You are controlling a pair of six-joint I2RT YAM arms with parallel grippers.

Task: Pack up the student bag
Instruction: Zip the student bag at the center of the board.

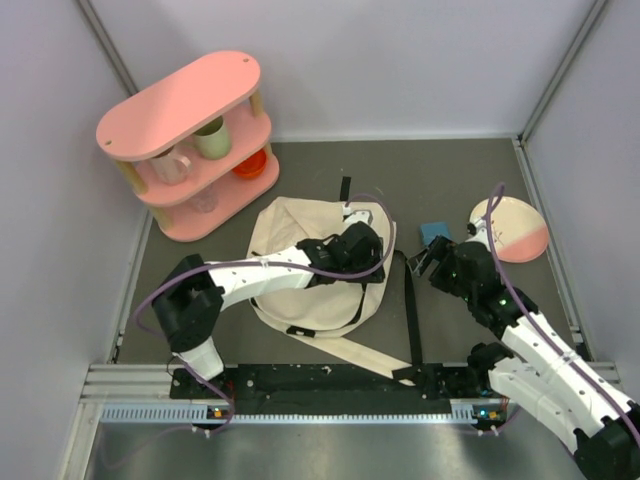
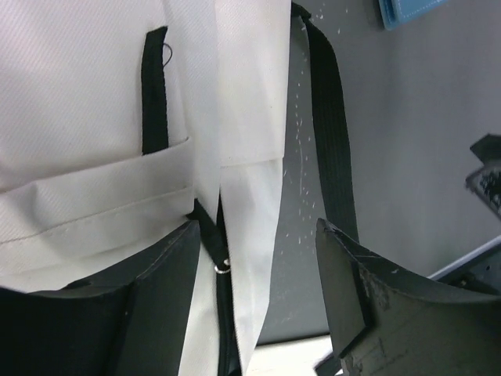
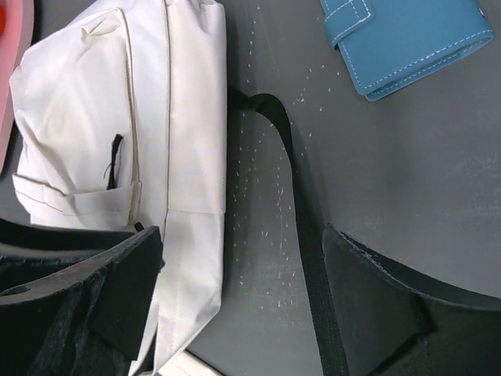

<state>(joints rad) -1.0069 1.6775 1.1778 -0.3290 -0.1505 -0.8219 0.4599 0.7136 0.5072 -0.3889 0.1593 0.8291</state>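
Two arms seem early in the packing: the student bag (image 1: 275, 235) lies flat mid-counter, and the left arm stretches across it, its claw (image 2: 254, 235) released over the bag's right side. The right claw (image 3: 243, 235), also released, hovers nearer the right edge beside a blue wallet (image 3: 407, 43), which is likely the next thing to grasp and carry in.

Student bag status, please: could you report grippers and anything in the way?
Left gripper open over bag. Right gripper open beside it. Bag lying flat. Black strap under right gripper.
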